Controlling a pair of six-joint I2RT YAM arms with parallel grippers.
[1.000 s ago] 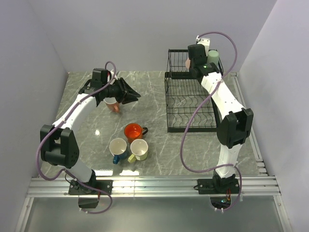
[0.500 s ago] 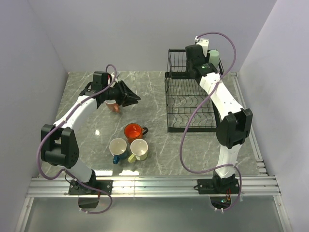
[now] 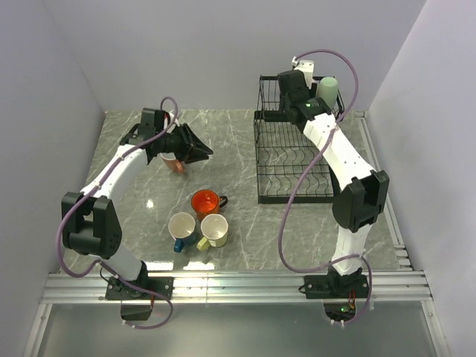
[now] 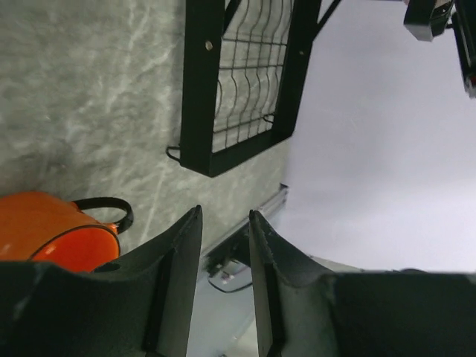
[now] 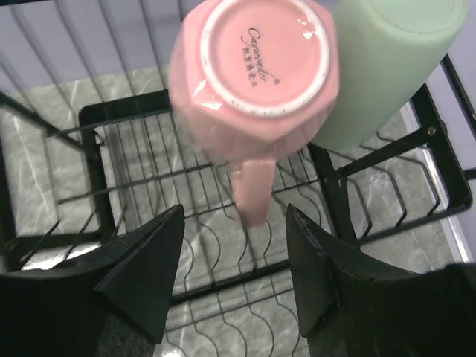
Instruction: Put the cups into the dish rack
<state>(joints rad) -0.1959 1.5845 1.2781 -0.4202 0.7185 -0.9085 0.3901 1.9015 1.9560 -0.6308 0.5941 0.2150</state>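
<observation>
Further left than a second ago along dish rack [image 3: 259,160] back rim, right gripper [image 5: 234,219]: jaws spread, empty, clear of inverted pink mug [image 5: 256,67] beside pale green mug [image 5: 379,67] in upper basket. Left gripper [image 4: 224,223] outstretched over table, jaws narrowly parted, orange mug [image 4: 52,230] alongside.

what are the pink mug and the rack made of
Pink mug: likely glazed ceramic, glossy sides with light glints, a paler ring and printed maker's mark on its base. Dish rack: probably coated metal, thin wires and flat bars in even black.

Pink mug [image 5: 253,74], green mug [image 5: 387,67], black rack [image 4: 197,89], marbled grey table [image 4: 74,97].
</observation>
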